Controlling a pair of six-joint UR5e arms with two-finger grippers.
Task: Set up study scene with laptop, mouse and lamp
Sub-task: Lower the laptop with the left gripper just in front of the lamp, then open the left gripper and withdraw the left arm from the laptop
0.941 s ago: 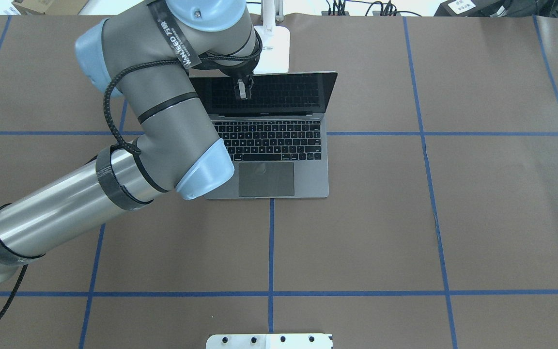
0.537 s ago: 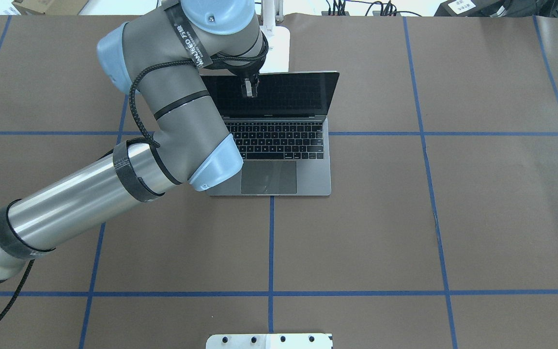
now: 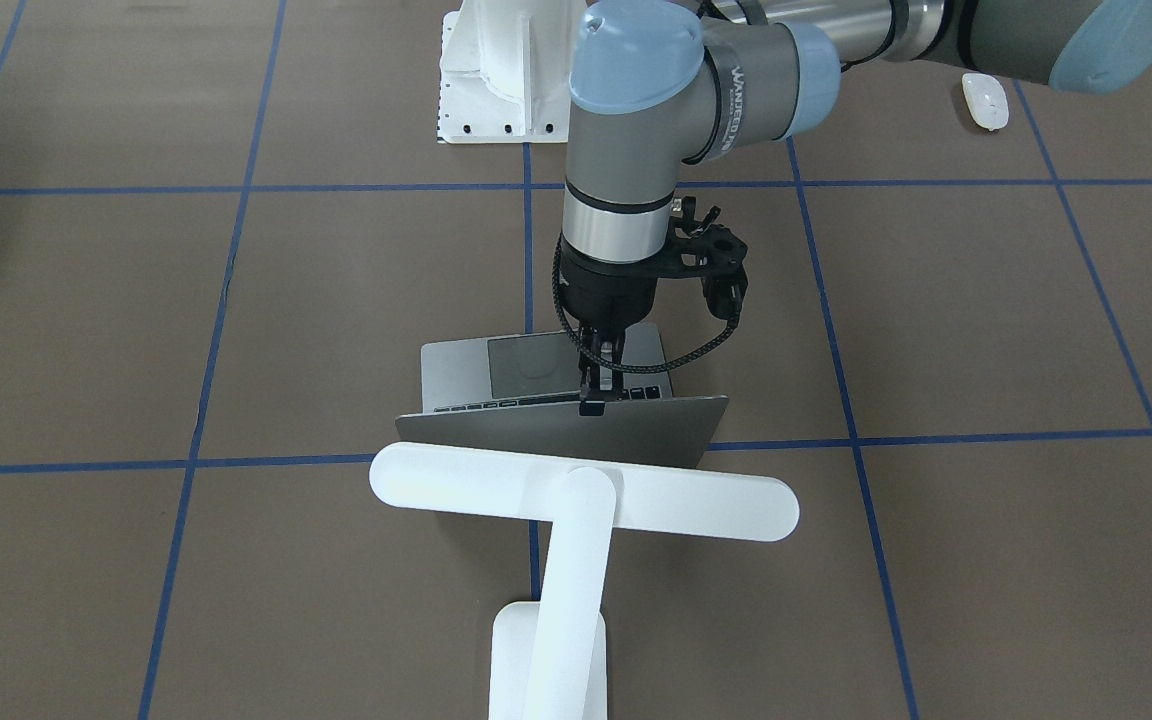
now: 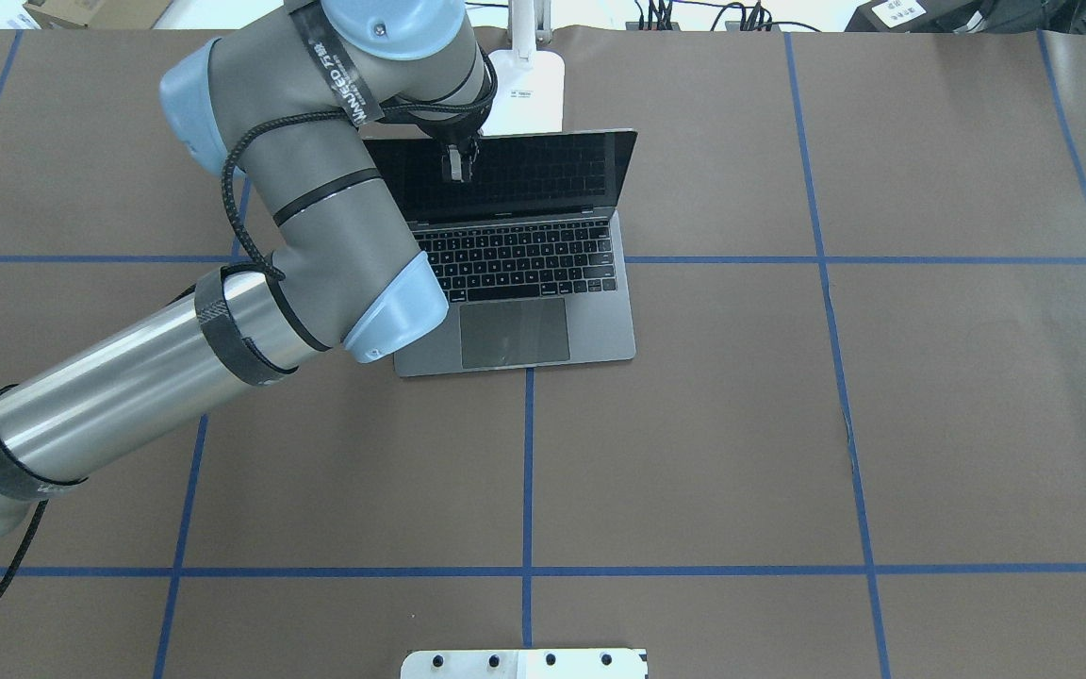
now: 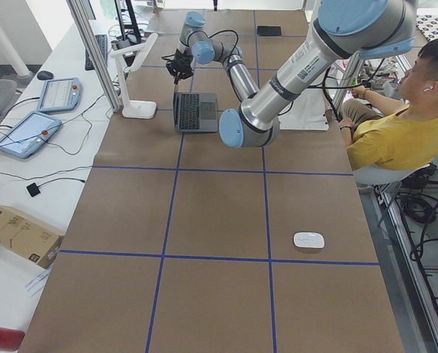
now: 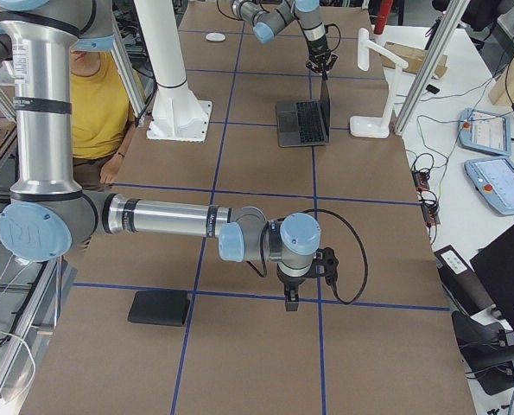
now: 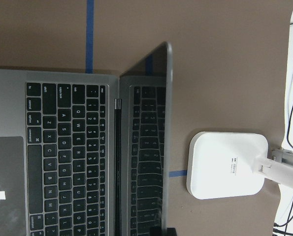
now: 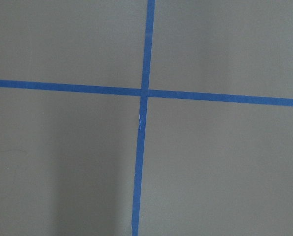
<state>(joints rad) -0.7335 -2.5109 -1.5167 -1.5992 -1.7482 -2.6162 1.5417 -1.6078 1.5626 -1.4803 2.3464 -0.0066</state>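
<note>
**Left gripper pinches the open laptop's lid; lamp close behind**

Front-facing view: the left gripper (image 3: 594,388) points down at a slant. Its fingers are drawn almost together on the top edge of the lid of the laptop (image 3: 556,432), which stands open. The light bar of the lamp (image 3: 586,495) crosses in front of the lid's back and hides its lower strip. The mouse (image 3: 985,100) lies well apart, at the top right beside the arm. A white pedestal (image 3: 496,70) stands beyond the laptop.

Overhead view: the laptop sits at the far middle of the table (image 4: 788,424), with its keyboard toward the robot. The left arm (image 4: 336,245) covers its near left corner and part of the screen. The lamp's base shows just past the lid, half hidden by the wrist.

Left side view: the mouse lies alone on the near part of the table. A person (image 5: 395,125) in a yellow shirt sits at the robot's side.

Right side view: the right gripper (image 6: 291,301) hangs low over the table near a black mat (image 6: 159,307). I cannot tell whether it is open or closed.

Left wrist view: the keys, the dark screen and the lamp's base are in sight. The base is just beside the lid but apart from it.

Right wrist view: only a blue tape cross (image 8: 144,92) on brown cover.
</note>
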